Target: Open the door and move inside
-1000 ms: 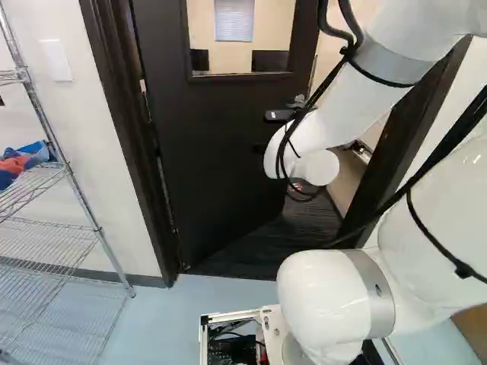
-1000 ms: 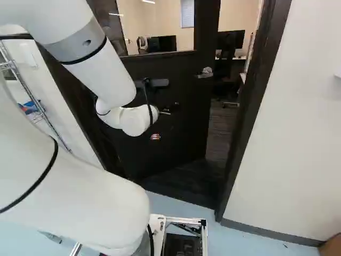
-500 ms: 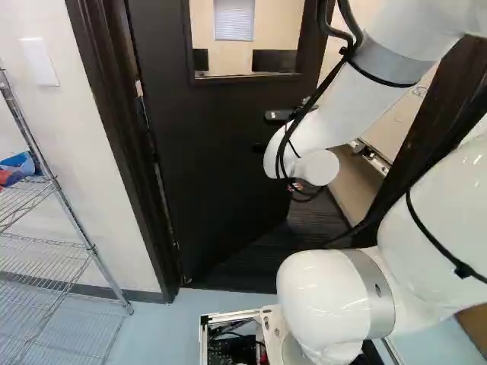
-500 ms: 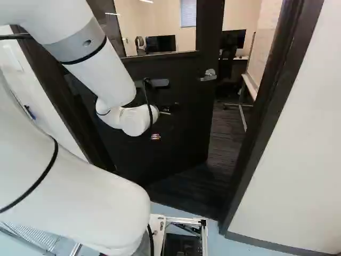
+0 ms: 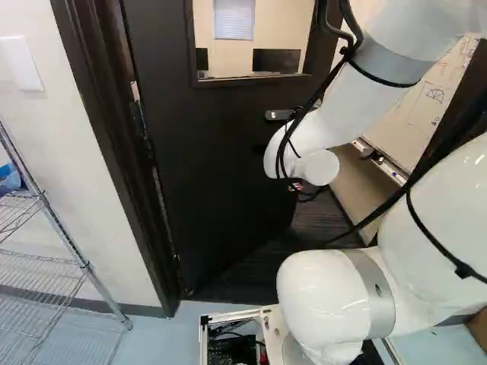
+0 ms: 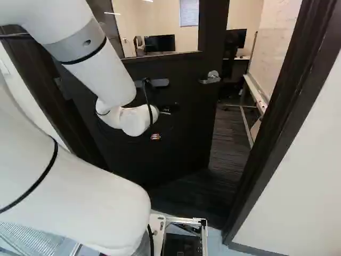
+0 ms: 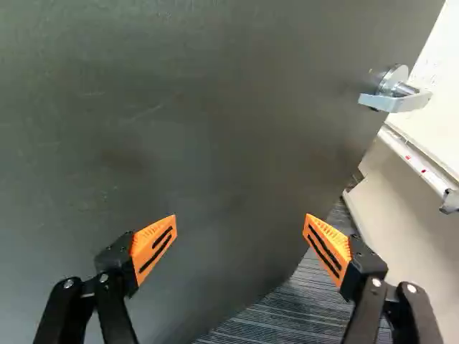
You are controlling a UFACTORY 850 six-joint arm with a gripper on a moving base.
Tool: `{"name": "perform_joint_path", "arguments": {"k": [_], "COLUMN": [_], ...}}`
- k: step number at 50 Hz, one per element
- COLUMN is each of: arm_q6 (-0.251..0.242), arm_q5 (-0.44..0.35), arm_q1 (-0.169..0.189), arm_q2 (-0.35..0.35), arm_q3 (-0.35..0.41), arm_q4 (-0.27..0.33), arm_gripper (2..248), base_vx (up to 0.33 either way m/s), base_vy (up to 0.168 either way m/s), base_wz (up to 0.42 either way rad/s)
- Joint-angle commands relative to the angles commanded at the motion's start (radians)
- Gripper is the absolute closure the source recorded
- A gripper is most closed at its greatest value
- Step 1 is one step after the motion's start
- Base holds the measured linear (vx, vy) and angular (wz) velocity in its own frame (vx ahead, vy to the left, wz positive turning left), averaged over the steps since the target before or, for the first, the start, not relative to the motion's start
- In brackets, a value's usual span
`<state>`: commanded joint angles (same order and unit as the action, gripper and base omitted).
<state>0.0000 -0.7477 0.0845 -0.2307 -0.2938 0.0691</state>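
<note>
Door (image 6: 181, 128): opened partway, hinged at left
Handle (image 6: 210, 78): mounted near door's right edge
Claw (image 6: 169, 108): released, held left of handle

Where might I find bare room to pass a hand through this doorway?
Between the door and the frame opposite, over the dark carpet. It is crowded before the door, where the arm and open fingers stand, and by the whiteboard ledge.

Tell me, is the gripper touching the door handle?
Apart. The wrist view shows it: the gripper stands with its fingers open, and a stretch of the door's surface shows between them and the door handle.
</note>
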Motion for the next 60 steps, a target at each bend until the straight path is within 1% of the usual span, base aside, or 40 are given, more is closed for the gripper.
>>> {"name": "perform_joint_path", "arguments": {"k": [10, 24, 29, 35, 47, 60], "arm_q6": [0.0, 0.0, 0.0, 0.0, 0.0, 0.0], "arm_q5": [0.0, 0.0, 0.0, 0.0, 0.0, 0.0], "arm_q1": [-0.004, -0.005, -0.005, -0.005, -0.007, -0.027], "arm_q2": [0.014, 0.017, 0.017, 0.017, 0.019, 0.047], "arm_q3": [-0.012, -0.015, -0.015, -0.015, -0.017, -0.042], "arm_q4": [0.0, 0.0, -0.009, -0.043, -0.138, -0.246], "arm_gripper": [3, 3, 3, 3, 3, 3], "base_vx": [0.045, -0.004, 0.0, 0.0, 0.0, 0.0], "base_vy": [0.015, 0.0, 0.0, 0.0, 0.0, 0.0], "base_wz": [-0.006, 0.002, 0.0, 0.0, 0.0, 0.0]}}
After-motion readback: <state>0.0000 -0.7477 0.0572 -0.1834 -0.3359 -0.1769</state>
